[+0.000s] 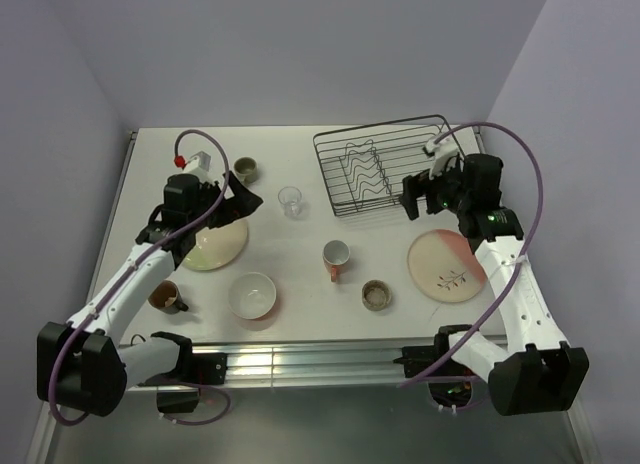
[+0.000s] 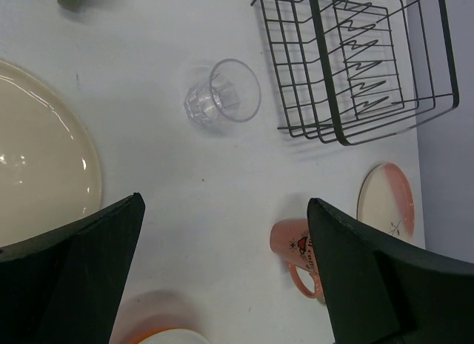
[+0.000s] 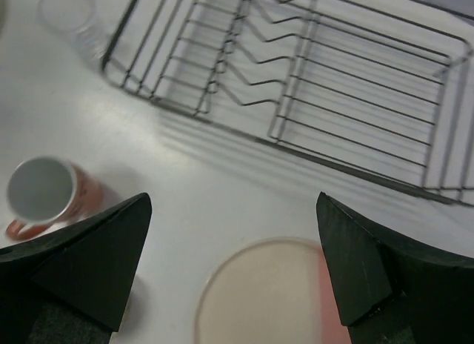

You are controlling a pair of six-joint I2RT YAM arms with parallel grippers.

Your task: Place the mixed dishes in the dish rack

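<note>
Glass [image 1: 290, 200] left of rack [image 1: 385, 164]; mug [image 1: 336, 257] before glass

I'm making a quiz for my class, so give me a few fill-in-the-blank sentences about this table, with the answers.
1. Inside, the rack is ____.
2. In the top view, the glass stands ____ of the rack.
3. The left gripper and right gripper are both ____.
4. The sprig plate lies nearest the ____ arm.
Missing: empty; left; open; right.
</note>
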